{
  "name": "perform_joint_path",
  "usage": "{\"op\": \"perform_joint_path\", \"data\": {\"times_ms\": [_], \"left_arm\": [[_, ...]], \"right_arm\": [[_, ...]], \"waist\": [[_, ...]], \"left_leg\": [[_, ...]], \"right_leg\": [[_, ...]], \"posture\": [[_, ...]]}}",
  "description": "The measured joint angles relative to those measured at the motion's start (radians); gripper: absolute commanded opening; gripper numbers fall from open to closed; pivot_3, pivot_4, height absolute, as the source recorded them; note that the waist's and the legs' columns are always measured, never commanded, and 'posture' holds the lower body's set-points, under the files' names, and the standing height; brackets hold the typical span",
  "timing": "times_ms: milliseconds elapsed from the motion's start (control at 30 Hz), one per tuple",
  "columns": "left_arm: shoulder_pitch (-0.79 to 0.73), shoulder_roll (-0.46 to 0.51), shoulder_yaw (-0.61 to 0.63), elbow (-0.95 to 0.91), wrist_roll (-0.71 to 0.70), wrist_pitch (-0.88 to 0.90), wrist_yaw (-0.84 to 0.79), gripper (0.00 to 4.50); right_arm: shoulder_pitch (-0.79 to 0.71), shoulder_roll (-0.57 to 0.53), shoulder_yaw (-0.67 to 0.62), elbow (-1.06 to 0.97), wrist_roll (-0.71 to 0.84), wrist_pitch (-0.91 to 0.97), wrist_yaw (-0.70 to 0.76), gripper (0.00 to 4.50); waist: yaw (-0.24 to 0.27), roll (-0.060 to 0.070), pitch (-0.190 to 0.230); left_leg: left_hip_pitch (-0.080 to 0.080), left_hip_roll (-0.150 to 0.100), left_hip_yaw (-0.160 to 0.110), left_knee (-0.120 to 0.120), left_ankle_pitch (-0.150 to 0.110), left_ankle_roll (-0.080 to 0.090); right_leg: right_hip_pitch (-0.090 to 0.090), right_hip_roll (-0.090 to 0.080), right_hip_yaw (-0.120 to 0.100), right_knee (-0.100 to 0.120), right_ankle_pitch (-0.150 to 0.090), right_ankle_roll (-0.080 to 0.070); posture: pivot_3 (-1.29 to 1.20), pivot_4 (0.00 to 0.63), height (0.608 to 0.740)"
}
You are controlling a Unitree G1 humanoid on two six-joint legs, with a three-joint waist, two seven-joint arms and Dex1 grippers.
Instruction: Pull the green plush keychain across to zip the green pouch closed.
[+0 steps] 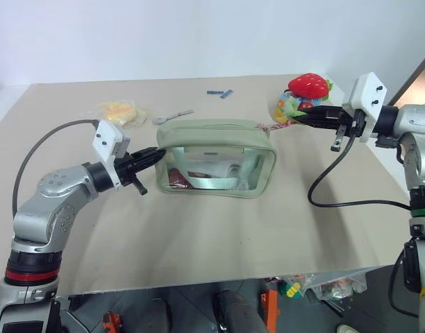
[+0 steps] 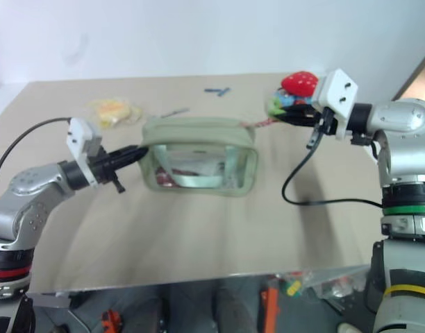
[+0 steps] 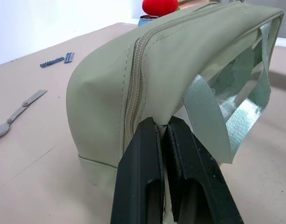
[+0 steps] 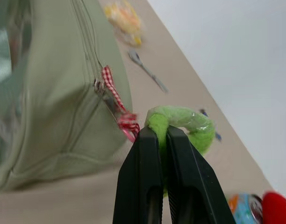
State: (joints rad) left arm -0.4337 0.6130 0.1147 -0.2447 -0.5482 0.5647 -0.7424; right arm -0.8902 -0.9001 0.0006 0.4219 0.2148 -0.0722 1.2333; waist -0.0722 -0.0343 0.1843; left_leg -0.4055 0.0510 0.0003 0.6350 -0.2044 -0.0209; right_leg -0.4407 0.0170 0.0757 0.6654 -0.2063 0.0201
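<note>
Pouch: the green pouch (image 1: 216,158) stands on the table (image 1: 198,229), zipper run shut along its top, red and pale items behind its clear window. My left end effector (image 3: 162,127) pinches the pouch's end fabric. My right end effector (image 4: 158,133) clamps the green plush keychain (image 4: 189,126) just past the pouch's other end.

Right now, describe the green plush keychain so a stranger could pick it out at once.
Find the big sage-green pouch in the middle of the table. A red checked ribbon runs from the zipper at its right end to the green plush keychain, pinched in the right end effector. It is fuzzy, lime green and curved, unlike the red strawberry toy behind it.
</note>
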Motion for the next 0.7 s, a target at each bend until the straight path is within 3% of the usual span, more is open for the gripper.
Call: {"op": "perform_joint_path", "data": {"times_ms": [367,700], "left_arm": [[0.005,-0.009,-0.01,-0.022,0.0,0.01,0.031,0.0],[0.003,-0.012,-0.021,-0.024,0.002,0.01,0.041,0.0]], "right_arm": [[0.14,-0.024,0.014,-0.043,-0.084,-0.037,-0.018,0.02],[0.219,0.071,0.114,-0.107,-0.177,-0.056,-0.085,0.02]], "waist": [[0.001,0.0,0.0],[0.001,0.0,0.0]], "left_leg": [[0.0,-0.002,0.0,0.001,0.0,0.0],[0.001,-0.003,0.0,0.001,0.003,-0.005]], "right_leg": [[0.001,-0.001,0.001,0.0,0.0,0.002],[0.001,-0.002,0.001,0.0,0.002,0.004]], "posture": [[0.0,0.15,0.74],[0.0,0.15,0.74]]}}
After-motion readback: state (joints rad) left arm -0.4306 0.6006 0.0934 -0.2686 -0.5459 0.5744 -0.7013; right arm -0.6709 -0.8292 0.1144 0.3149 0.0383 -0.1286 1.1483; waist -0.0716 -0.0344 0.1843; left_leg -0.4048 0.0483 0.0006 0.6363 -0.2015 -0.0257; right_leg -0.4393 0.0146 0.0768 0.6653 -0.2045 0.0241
